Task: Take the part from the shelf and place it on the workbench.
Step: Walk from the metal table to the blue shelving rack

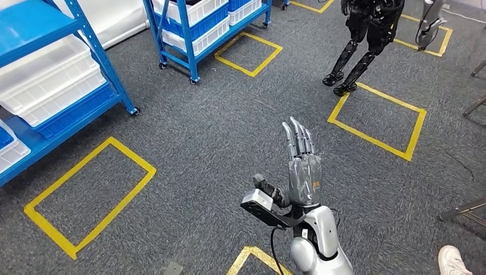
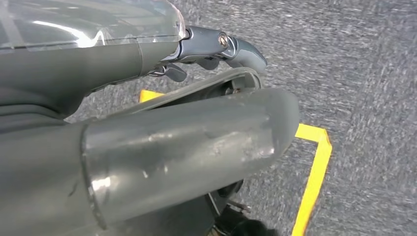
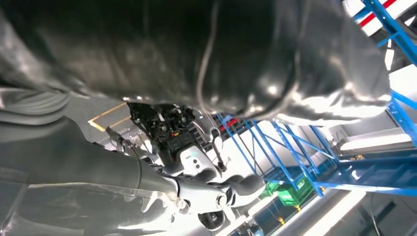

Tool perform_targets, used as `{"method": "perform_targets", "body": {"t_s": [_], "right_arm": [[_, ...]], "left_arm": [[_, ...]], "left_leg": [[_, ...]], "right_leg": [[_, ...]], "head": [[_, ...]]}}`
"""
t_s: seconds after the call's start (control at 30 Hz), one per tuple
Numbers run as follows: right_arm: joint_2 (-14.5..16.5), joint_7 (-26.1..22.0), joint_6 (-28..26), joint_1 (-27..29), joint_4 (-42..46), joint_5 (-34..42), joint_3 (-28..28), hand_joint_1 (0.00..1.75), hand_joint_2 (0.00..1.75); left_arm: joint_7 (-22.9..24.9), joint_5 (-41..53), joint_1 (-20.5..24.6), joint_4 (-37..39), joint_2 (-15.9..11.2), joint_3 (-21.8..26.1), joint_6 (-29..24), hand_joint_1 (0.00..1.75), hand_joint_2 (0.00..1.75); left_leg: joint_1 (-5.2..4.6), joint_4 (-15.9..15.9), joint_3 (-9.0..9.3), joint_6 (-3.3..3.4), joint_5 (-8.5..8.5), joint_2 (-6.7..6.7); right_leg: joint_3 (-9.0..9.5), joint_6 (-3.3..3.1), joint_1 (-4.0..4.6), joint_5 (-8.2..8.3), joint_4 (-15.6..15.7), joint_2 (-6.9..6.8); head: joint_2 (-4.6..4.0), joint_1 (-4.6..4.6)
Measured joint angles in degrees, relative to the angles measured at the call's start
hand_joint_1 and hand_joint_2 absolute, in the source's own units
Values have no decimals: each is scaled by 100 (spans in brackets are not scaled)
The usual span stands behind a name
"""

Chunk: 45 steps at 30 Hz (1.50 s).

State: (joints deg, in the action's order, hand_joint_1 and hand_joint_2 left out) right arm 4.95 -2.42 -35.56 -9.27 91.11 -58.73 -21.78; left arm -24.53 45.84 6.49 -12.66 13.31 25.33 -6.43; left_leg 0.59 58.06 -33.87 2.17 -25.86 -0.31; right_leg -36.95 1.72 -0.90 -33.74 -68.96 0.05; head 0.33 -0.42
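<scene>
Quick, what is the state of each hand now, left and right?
Left hand: cannot be told; the fingers are mostly hidden.
Right hand: open, fingers straight, holding nothing.

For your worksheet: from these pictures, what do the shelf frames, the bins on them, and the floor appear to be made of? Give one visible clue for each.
Shelf frames: probably painted metal, a glossy blue coat on thin slotted uprights standing on small castors.
Bins: likely plastic, white and slightly translucent, with moulded rims.
Floor: seems to be short-pile carpet, a matte speckled grey texture; the yellow squares look like stuck-on tape.
</scene>
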Motion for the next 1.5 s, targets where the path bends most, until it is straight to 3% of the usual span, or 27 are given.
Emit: {"method": "perform_targets", "body": {"t_s": [0.07,0.1,0.13,0.2,0.23,0.3,0.4,0.47,0.53,0.6,0.63,0.67,0.73,0.77,0.83,0.93,0.97,1.03,1.1,1.13,1.17,1.23,1.3,1.37,1.43,1.5], "right_arm": [[-2,0,0,25,-2,2,-1,0,0],[-3,-1,0,33,-3,3,0,0,0],[-3,-1,0,34,-3,3,-1,0,0],[-3,-1,0,30,-3,3,0,0,0],[-3,-1,1,26,-3,3,-1,0,0],[-2,0,1,23,-2,5,0,0,0],[0,1,0,24,0,7,1,0,0],[1,0,1,19,1,3,1,0,0],[1,-1,8,18,1,3,1,0,0],[1,-1,26,25,0,14,1,0,0],[1,-1,42,27,0,27,1,0,0],[1,-1,55,29,0,44,1,0,0],[1,-1,75,29,0,74,1,0,0],[1,-1,77,29,0,78,1,0,0],[0,-1,79,33,1,42,1,0,0],[-2,3,78,29,9,-40,1,0,0],[-3,5,79,23,13,-57,1,0,0],[-8,8,85,27,16,-84,1,0,0],[-17,10,104,45,12,-105,1,0,0],[-22,10,114,50,10,-112,1,0,0],[-26,10,122,51,9,-115,1,0,0],[-31,10,131,50,8,-117,1,0,0],[-36,12,137,53,12,-117,1,0,0],[-41,14,142,53,14,-117,0,0,0],[-42,14,142,45,16,-117,-1,0,0],[-41,14,140,45,17,-117,-1,0,0]], "left_arm": [[1,2,-6,0,-1,0,0,0,0],[1,2,-13,0,-2,0,0,0,0],[1,3,-17,0,-1,0,1,0,0],[1,7,-19,0,0,1,2,0,0],[1,9,-15,0,1,1,2,0,0],[0,13,-2,0,1,2,1,0,0],[0,28,12,0,0,2,-2,0,0],[-1,35,18,0,0,2,-5,0,0],[-1,39,11,0,0,2,-20,0,0],[1,45,-7,0,-2,2,-55,0,0],[2,49,-13,0,-3,2,-73,0,0],[2,51,-15,0,-4,2,-85,0,0],[0,51,-11,0,-4,3,-94,0,0],[-3,51,-2,0,-4,3,-96,0,0],[-8,51,9,0,-4,4,-98,0,0],[-11,54,1,0,-1,7,-100,0,0],[-13,55,1,0,1,8,-100,0,0],[-14,56,4,0,3,9,-98,0,0],[-15,56,-3,0,3,9,-98,0,0],[-15,57,-7,0,3,9,-98,0,0],[-15,57,-8,0,3,9,-98,0,0],[-15,62,-2,0,3,9,-98,0,0],[-16,78,9,0,3,10,-99,0,0],[-17,91,5,0,3,11,-100,0,0],[-18,91,-12,0,0,11,-102,0,0],[-19,91,-9,0,-1,11,-103,0,0]], "left_leg": [[-7,6,31,23,-40,-2],[-8,11,58,23,-67,-4],[-8,18,94,18,-98,-7],[-16,36,174,-18,-177,-14],[-26,51,198,-49,-215,-17],[-43,55,212,-117,-259,-15],[-35,76,230,-204,-319,-2],[-21,420,82,-265,-495,1],[-7,1129,-310,-304,-756,2],[0,1589,-642,-312,-789,2],[0,1527,-666,-301,-648,1],[-2,1259,-586,-278,-419,1],[-25,550,-320,-212,-25,5],[-42,297,-214,-179,54,9],[-76,134,-151,-140,36,1],[-34,22,-88,-70,64,-61],[-16,-16,-61,-41,77,-80],[-10,-38,-42,-6,78,-118],[-12,-29,-41,6,69,-184],[-10,-20,-40,3,62,-231],[-7,-4,-38,-8,54,-287],[-6,38,-44,-45,29,-406],[-8,78,-70,-99,14,-517],[1,70,-92,-168,27,-623],[6,117,-118,-232,-10,-554],[7,532,-308,-284,-247,-271]], "right_leg": [[-384,13,-2,-106,-555,-1],[-455,14,-3,-3,-578,-1],[-418,10,-4,197,-402,-2],[-142,-13,1,666,291,-5],[-5,-34,10,778,600,-3],[113,-81,31,773,857,10],[166,-164,19,737,917,34],[236,-225,1,715,954,19],[282,-269,9,679,957,2],[325,-287,18,640,955,5],[356,-285,20,617,955,12],[396,-280,21,591,955,20],[461,-251,32,537,951,22],[471,-227,39,519,947,18],[466,-170,48,503,956,-10],[458,-84,49,411,889,-59],[376,-61,47,290,701,-58],[41,-27,25,-27,52,-38],[-265,1,6,-149,-456,-29],[-297,9,-4,-56,-454,-24],[-226,14,-18,126,-255,-6],[77,6,-49,499,420,161],[275,-11,-60,619,852,334],[311,-49,-46,602,921,311],[356,-120,-57,621,962,190],[397,-196,-65,628,1002,45]], "head": [[0,-1],[0,-1],[0,-1],[0,0],[0,0],[0,-2],[0,-4],[0,-5],[0,-5],[0,-5],[0,-5],[0,-5],[0,-4],[0,-3],[0,-3],[0,-2],[0,-1],[0,1],[0,-1],[0,0],[0,-1],[0,0],[0,-1],[0,-1],[0,-5],[0,-12]]}}
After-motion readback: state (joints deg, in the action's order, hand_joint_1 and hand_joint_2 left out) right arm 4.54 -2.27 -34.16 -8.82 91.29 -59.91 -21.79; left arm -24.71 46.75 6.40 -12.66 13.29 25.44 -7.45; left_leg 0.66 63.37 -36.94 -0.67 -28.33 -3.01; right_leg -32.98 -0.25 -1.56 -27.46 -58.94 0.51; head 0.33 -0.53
